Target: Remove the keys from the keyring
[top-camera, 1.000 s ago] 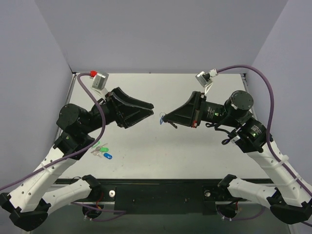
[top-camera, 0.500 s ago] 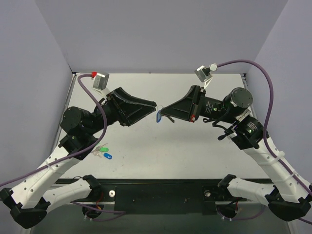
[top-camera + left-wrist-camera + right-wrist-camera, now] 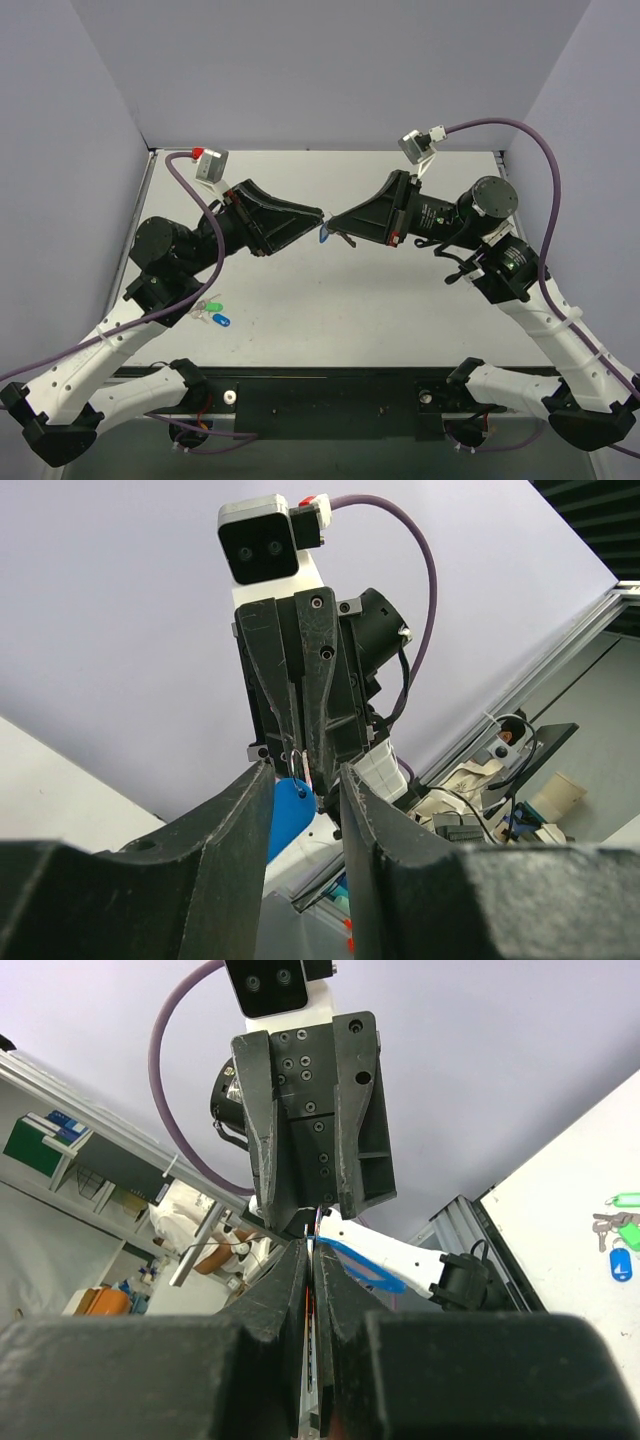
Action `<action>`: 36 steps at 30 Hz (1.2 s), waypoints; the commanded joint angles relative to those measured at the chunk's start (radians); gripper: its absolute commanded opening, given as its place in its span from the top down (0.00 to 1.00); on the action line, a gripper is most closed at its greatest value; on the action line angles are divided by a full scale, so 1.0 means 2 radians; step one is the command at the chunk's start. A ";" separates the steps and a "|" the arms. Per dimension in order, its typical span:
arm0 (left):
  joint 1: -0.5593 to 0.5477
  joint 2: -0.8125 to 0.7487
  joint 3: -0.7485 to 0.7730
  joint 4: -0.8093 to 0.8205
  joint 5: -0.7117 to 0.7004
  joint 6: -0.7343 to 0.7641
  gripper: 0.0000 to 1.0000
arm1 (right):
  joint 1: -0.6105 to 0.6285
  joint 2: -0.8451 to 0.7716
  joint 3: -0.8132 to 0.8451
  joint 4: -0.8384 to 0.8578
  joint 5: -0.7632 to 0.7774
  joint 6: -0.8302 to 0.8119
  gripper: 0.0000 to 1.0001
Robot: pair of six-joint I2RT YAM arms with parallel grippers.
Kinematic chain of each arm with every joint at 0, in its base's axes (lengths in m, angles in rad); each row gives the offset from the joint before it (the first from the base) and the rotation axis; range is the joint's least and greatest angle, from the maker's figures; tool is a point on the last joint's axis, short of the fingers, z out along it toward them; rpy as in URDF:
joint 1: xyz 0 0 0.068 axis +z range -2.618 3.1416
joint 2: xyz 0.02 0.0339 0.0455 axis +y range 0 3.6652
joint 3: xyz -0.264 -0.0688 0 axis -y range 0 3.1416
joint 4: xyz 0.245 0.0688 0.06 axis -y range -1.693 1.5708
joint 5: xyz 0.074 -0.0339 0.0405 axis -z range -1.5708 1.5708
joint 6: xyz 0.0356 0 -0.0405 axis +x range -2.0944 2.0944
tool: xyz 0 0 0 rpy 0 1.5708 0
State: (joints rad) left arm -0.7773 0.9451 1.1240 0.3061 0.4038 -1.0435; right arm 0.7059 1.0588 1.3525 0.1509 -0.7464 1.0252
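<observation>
Low on the left of the overhead view a bunch of green and dark blue tags (image 3: 208,310) lies on the table (image 3: 400,320), well apart from the work, and I leave it alone. Moving right, my left gripper (image 3: 319,216) reaches to mid-frame with its fingers (image 3: 235,825) spread partway. In the left wrist view they stand either side of the keyring (image 3: 288,815), whose blue oval tag sits just beside one finger with a gap to the other, so I judge nothing is clamped yet. The keyring hangs in the air at the centre of the overhead frame, between the two tips and clear of the table. Just right of it, the right gripper (image 3: 337,223) has its fingers pressed together on the keyring's metal end, and the tag dangles from that pinch. The key is small but I can pick it out (it hangs just below that pinch). I expect the keyring to be very light, its plastic tag stiff and rather slick, free to swing and twist on its thin ring. I would take the tag flat across its broad faces, close to the ring, and squeeze gently, because an edge-on grip could let it pivot out.
</observation>
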 commanded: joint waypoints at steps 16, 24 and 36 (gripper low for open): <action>-0.006 0.004 0.009 0.006 -0.006 0.002 1.00 | -0.002 0.002 0.025 0.016 -0.009 -0.008 1.00; -0.007 0.027 0.062 -0.072 0.044 0.047 1.00 | 0.001 -0.009 0.026 -0.032 -0.010 -0.030 1.00; -0.006 0.030 0.081 -0.131 0.119 0.075 1.00 | 0.004 -0.024 0.025 -0.091 0.000 -0.052 1.00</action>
State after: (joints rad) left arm -0.7837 1.0031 1.2369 0.0860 0.5449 -0.9306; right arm 0.7044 1.0271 1.3682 -0.0235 -0.7467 0.9436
